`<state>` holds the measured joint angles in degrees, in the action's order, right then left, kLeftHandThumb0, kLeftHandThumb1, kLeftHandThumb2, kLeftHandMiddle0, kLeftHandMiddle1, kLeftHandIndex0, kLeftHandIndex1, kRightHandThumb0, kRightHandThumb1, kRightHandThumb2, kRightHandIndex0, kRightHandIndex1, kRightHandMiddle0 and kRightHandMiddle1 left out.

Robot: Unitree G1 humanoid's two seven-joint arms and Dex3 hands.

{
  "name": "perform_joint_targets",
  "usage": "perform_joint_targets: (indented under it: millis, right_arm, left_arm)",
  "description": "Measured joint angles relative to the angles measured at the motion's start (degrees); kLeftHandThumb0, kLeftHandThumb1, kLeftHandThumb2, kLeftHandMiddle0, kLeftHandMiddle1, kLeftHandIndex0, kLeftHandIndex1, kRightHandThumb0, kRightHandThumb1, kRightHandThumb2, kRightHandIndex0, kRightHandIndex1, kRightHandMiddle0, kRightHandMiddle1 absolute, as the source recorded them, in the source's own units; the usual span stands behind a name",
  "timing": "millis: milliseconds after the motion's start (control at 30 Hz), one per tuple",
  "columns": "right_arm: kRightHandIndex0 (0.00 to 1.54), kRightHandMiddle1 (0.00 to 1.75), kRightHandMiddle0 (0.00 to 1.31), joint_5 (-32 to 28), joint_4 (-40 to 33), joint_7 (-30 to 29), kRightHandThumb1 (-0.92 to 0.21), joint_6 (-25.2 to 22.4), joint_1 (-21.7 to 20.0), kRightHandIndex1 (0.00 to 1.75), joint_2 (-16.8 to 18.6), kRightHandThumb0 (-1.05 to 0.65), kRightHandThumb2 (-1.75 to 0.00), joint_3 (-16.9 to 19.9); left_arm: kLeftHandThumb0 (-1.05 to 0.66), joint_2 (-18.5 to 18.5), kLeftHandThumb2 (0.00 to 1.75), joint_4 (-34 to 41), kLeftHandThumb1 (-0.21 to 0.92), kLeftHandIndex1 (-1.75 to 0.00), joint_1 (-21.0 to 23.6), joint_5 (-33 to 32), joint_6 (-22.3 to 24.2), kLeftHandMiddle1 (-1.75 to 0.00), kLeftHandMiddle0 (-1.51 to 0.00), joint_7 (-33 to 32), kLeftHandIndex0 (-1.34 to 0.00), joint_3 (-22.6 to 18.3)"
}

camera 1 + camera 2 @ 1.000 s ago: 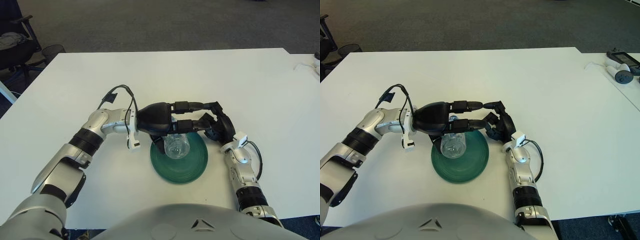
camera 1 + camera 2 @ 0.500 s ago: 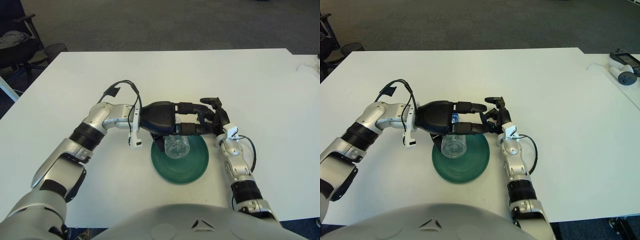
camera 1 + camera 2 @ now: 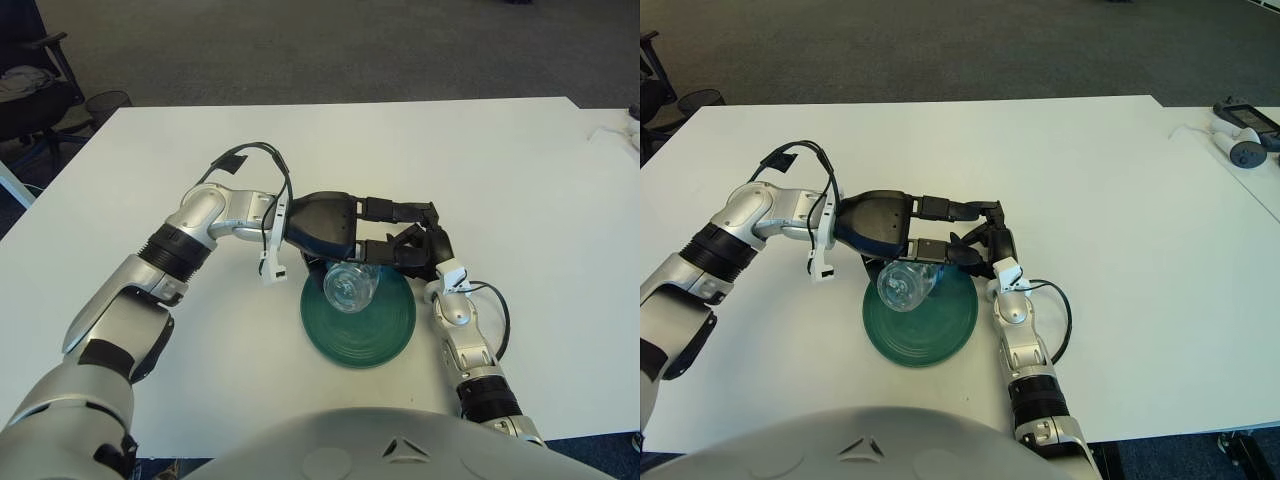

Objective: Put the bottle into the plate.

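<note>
A clear plastic bottle (image 3: 350, 287) lies tilted on the far-left part of the dark green plate (image 3: 375, 335), its base turned toward me and its neck hidden under my left hand. My left hand (image 3: 400, 230) hovers low over it, palm on top, with the fingers (image 3: 398, 210) stretched straight out to the right. I cannot tell whether the palm touches the bottle. My right hand (image 3: 980, 250) shows at the plate's far-right rim, just under the left fingertips, with its fingers curled and nothing in them.
The white table (image 3: 480, 160) stretches far and right of the plate. Small devices and a cable (image 3: 1240, 135) lie on a neighbouring table at the far right. An office chair (image 3: 30, 70) and a waste bin (image 3: 105, 100) stand on the floor at the far left.
The bottle has tipped further over and shifted toward the plate's far-left rim. My left hand has slid right above it. My right hand has drawn in leftward to the plate's rim.
</note>
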<state>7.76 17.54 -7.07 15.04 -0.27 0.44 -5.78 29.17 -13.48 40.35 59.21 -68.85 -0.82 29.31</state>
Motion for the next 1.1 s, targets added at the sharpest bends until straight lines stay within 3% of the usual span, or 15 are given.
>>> perform_joint_targets:
  millis: [100, 333, 467, 600, 667, 700, 733, 800, 900, 1100]
  right_arm:
    - [0.49, 1.49, 0.06, 0.1, 0.1, -0.8, -0.55, 0.3, -0.2, 1.65, 0.2, 0.39, -0.95, -0.2]
    - [0.49, 1.53, 0.04, 0.5, -9.8, -1.2, -0.61, -9.7, 2.7, 1.59, 1.1, 0.38, -0.83, -1.3]
    - [0.44, 1.48, 0.02, 0.5, -13.5, 0.5, -0.8, -14.8, 4.2, 1.54, 0.8, 0.36, -0.52, -2.1]
    - [0.41, 1.45, 0.01, 0.4, -15.5, 1.8, -0.89, -17.9, 4.4, 1.53, 0.4, 0.35, -0.38, -2.5]
    - [0.38, 1.44, 0.01, 0.4, -16.0, 2.2, -0.91, -18.9, 4.4, 1.55, 0.3, 0.34, -0.37, -2.6]
    - [0.36, 1.42, 0.01, 0.5, -16.2, 2.3, -0.88, -19.3, 4.4, 1.46, 0.2, 0.19, -0.39, -2.7]
    - [0.36, 1.39, 0.01, 0.7, -16.2, 2.3, -0.79, -19.4, 4.3, 1.29, 0.2, -0.03, -0.52, -2.8]
    - [0.35, 1.36, 0.01, 1.3, -16.2, 2.3, -0.67, -19.7, 4.0, 1.1, -0.1, -0.28, -0.72, -3.1]
    - [0.34, 1.32, 0.0, 2.4, -16.2, 2.3, -0.63, -20.0, 3.6, 1.0, -0.8, -0.42, -0.79, -3.7]
    - [0.34, 1.26, 0.0, 3.2, -16.2, 2.6, -0.64, -20.0, 3.3, 0.93, -1.8, -0.5, -0.78, -4.5]
  left_arm:
    - [-0.87, 0.0, 0.32, 0.0, 0.92, 0.0, 0.0, -0.4, 0.5, 0.0, 0.0, 0.6, 0.0, 0.2]
    - [-0.76, 0.1, 0.26, 0.0, 0.89, 0.0, -0.4, -2.4, 1.0, 0.0, 0.0, 2.6, 0.0, 0.3]
    - [-0.71, 0.1, 0.25, 0.1, 0.87, 0.0, -0.7, -5.4, 1.9, 0.0, 0.0, 4.8, 0.0, 0.4]
    - [-0.66, 0.3, 0.28, 0.4, 0.82, 0.0, -1.3, -8.5, 2.9, 0.0, 0.0, 7.4, 0.0, 0.7]
    - [-0.6, 0.6, 0.42, 0.9, 0.72, 0.0, -1.6, -9.9, 3.5, 0.0, 0.0, 9.2, 0.0, 1.0]
    - [-0.58, 0.7, 0.47, 1.3, 0.68, 0.0, -1.7, -10.6, 3.8, 0.0, 0.0, 10.2, 0.0, 1.2]
    - [-0.55, 0.9, 0.56, 1.6, 0.62, 0.0, -1.9, -11.2, 4.1, 0.0, 0.0, 11.1, 0.0, 1.3]
    - [-0.5, 1.2, 0.68, 2.3, 0.54, 0.0, -2.1, -12.1, 4.7, 0.0, 0.0, 13.1, 0.0, 1.6]
    - [-0.49, 1.6, 0.73, 2.9, 0.49, 0.0, -2.2, -13.5, 5.5, 0.0, 0.0, 15.9, 0.0, 2.2]
    - [-0.54, 2.3, 0.74, 3.8, 0.47, 0.0, -2.3, -14.3, 5.8, 0.0, 0.0, 19.1, 0.0, 2.6]
